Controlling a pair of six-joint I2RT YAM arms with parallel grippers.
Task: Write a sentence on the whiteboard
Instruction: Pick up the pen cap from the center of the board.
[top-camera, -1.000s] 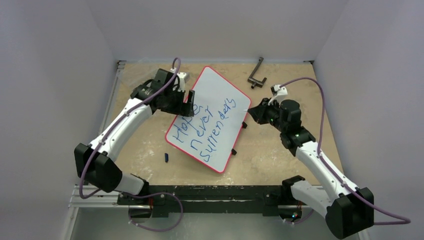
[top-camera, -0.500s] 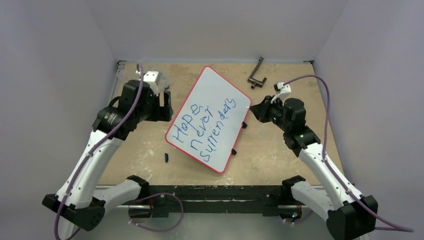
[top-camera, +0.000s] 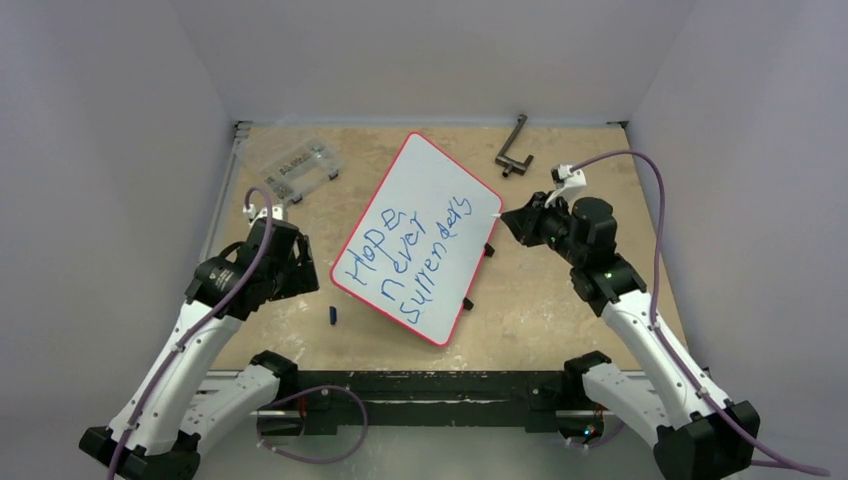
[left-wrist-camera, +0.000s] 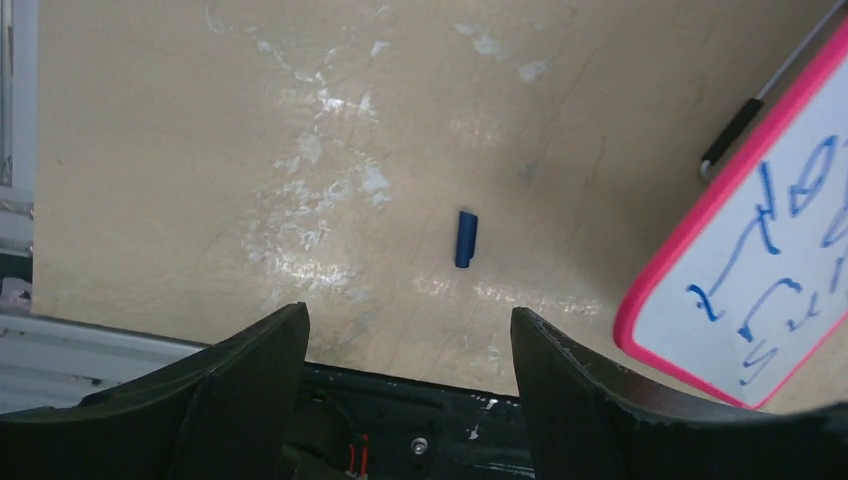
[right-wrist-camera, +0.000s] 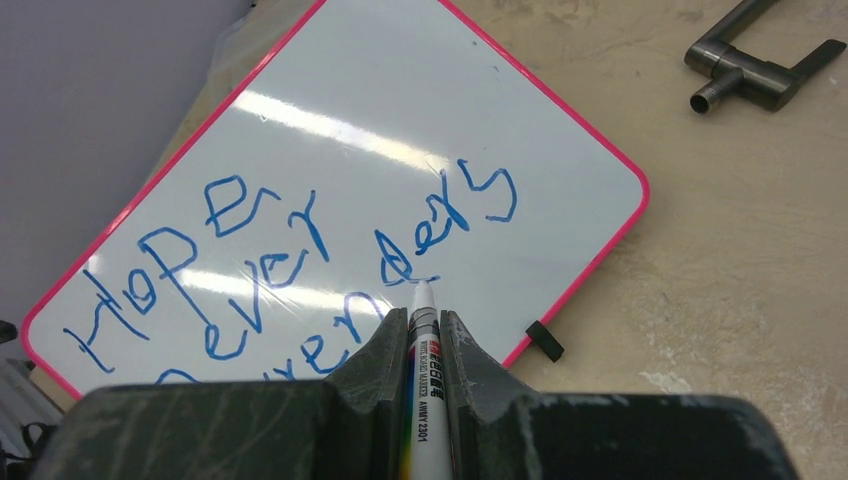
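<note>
Now that your left tool (left-wrist-camera: 405, 325), open and empty, has pulled back from the whiteboard (top-camera: 430, 185) mid tabletop (top-camera: 560, 300), the sentence (top-camera: 405, 262) looks finished; your right tool (right-wrist-camera: 422, 328) grips the marker (right-wrist-camera: 422, 395) at its edge.

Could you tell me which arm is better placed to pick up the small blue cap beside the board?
Left. The left gripper, open and empty, hangs near the cap; the right gripper is shut on the marker across the board.
</note>
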